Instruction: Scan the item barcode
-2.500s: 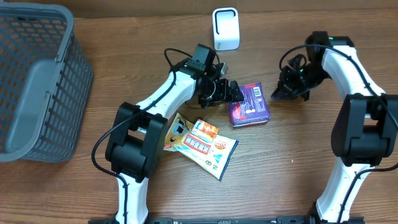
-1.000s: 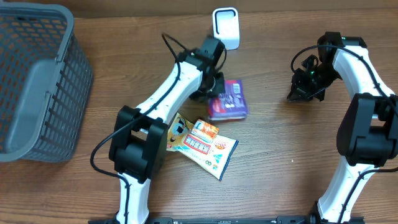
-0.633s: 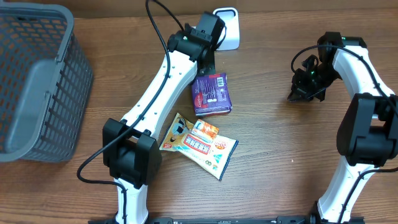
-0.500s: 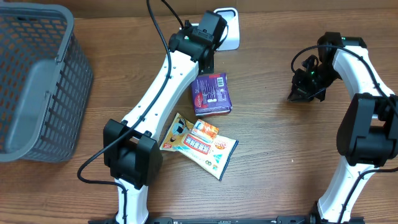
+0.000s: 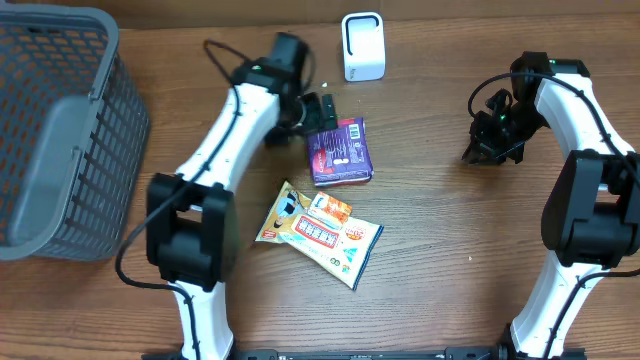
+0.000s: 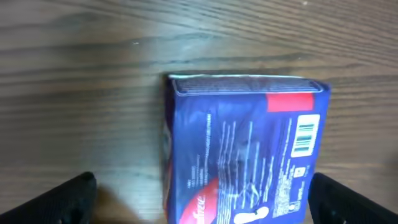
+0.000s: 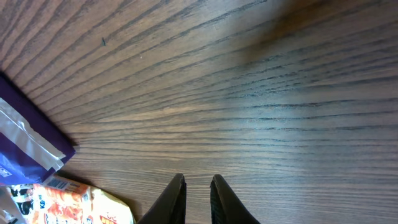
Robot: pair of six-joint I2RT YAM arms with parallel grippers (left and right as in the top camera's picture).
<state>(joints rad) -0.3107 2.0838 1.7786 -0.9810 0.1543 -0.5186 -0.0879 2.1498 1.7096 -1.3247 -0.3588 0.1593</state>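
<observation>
Purple cardboard box [image 5: 340, 150] lies flat on your wooden table [image 5: 440, 260], just ahead of the left gripper [image 5: 318, 112]. Its black fingers [image 6: 71, 194] are spread wide and released, one on either side of the box, neither touching it. The box's white barcode [image 6: 303, 134] faces up, close to one finger's side. Your right gripper [image 7: 198, 198] sits well apart from the box, tips almost pinched together, grasping nothing.
</observation>
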